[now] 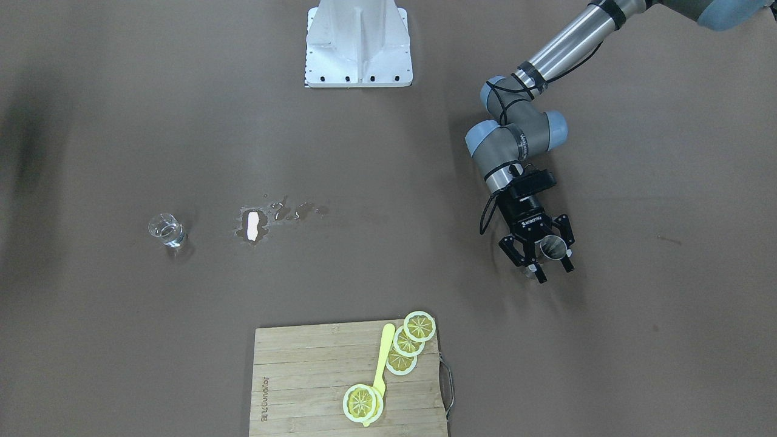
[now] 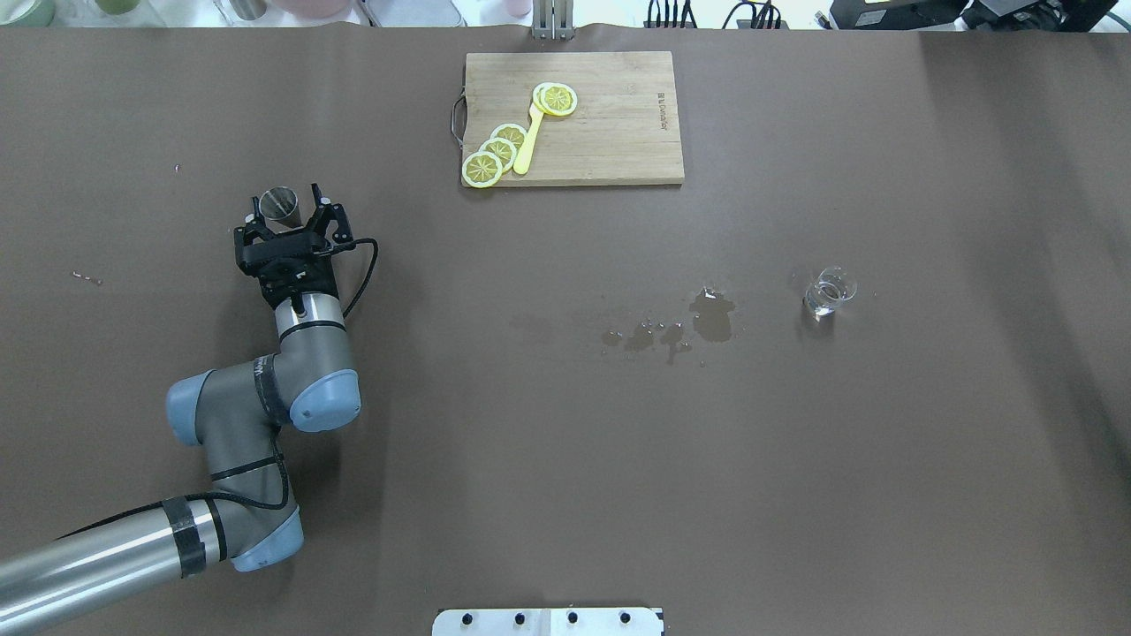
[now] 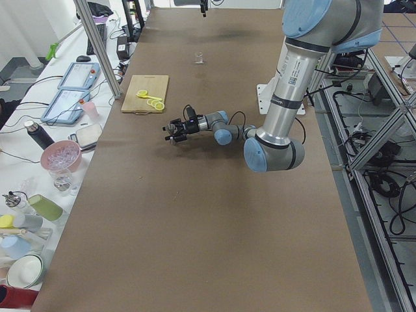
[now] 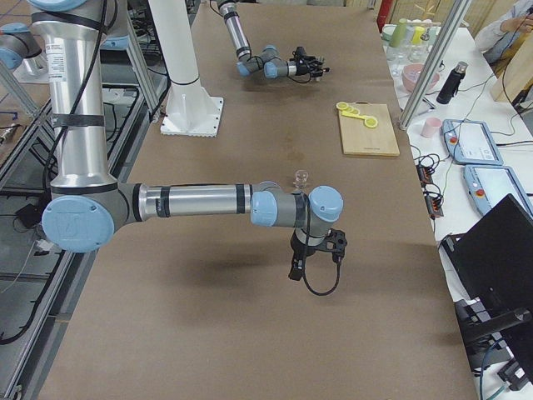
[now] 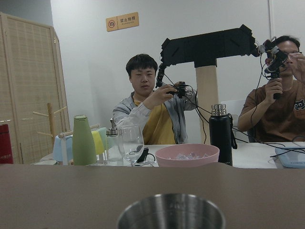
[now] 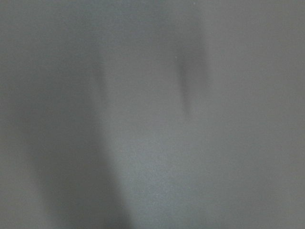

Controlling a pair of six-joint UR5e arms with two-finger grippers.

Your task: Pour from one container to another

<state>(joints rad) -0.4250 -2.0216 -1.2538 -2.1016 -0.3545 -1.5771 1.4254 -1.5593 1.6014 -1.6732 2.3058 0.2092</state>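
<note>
The left gripper (image 2: 287, 210) is spread wide around the jigger (image 2: 280, 204). How the right gripper (image 4: 296, 265) is set cannot be told

A brown worktop (image 2: 565, 459) is carrying five items. A bamboo cutting board (image 2: 610, 132) is lying at the edge far from the robot. A small clear glass (image 2: 829, 293) is standing toward the robot's right, with a puddle of spilled liquid (image 2: 712, 316) lying near it, toward the middle. A steel jigger (image 2: 281, 205) is standing well apart, toward the left. A white base plate (image 1: 358, 60) is sitting at the robot's edge.
</note>
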